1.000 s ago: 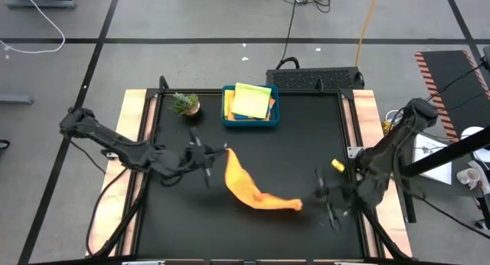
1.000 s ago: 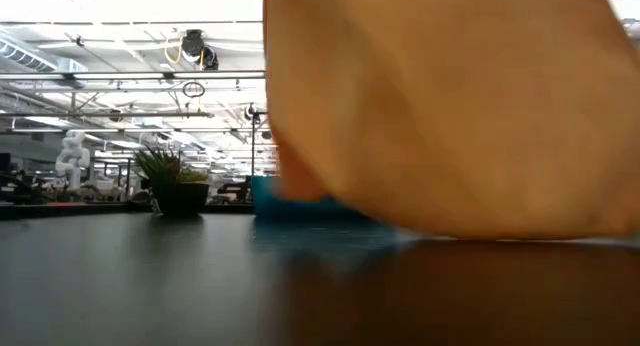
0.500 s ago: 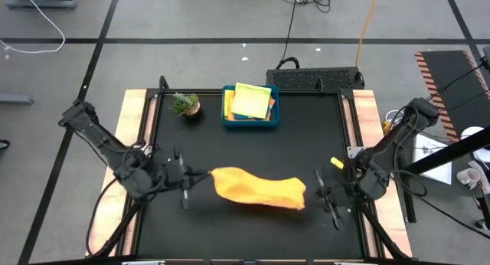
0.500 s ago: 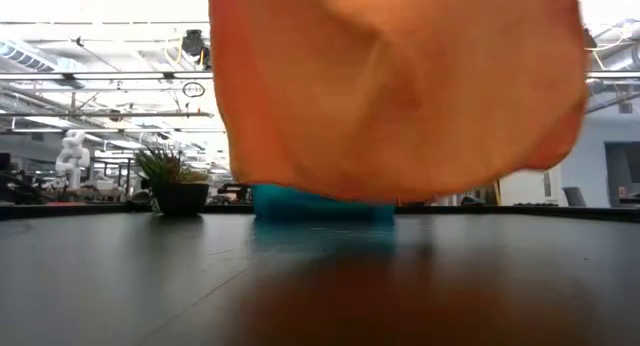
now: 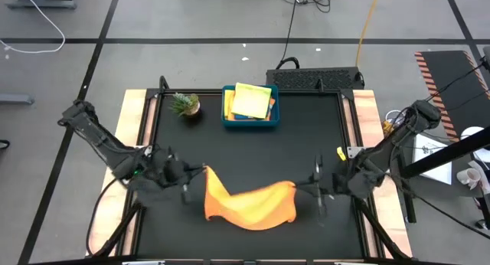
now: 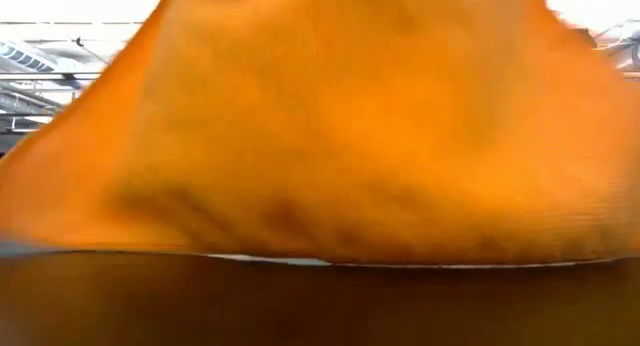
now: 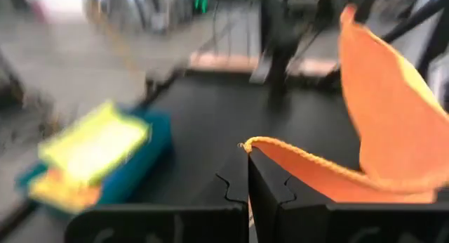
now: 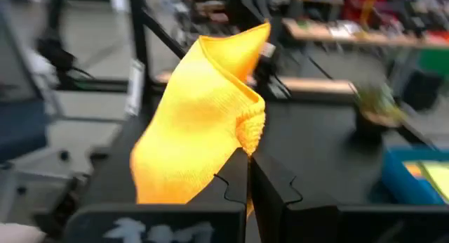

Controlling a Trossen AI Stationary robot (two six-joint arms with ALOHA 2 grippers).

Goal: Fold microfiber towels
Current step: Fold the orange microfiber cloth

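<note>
Orange towel (image 5: 249, 205): we see one microfiber cloth stretched between the two arms over the near middle of the black desk (image 5: 253, 154); its belly sags low toward the near edge, and whether it touches the surface we cannot tell (in the low view (image 6: 330, 136) it fills almost the whole picture).

Left gripper (image 5: 200, 173): at the towel's left corner; in the left wrist view (image 7: 250, 174) we see its fingers pressed together with the hemmed orange edge pinched between them.

Right gripper (image 5: 305, 188): at the towel's right corner; in the right wrist view (image 8: 249, 174) its fingers are likewise pressed together, pinching a bunched fold of the cloth.

Teal tray (image 5: 226, 119): at the far middle of the desk, well apart from the held towel.

Stacked towels (image 5: 253, 101): we see a yellow-green cloth on top inside the tray, with an orange edge showing at its left side (the lower layers are mostly hidden).

Potted plant (image 5: 184, 104): just left of the tray, at the far left of the desk.
</note>
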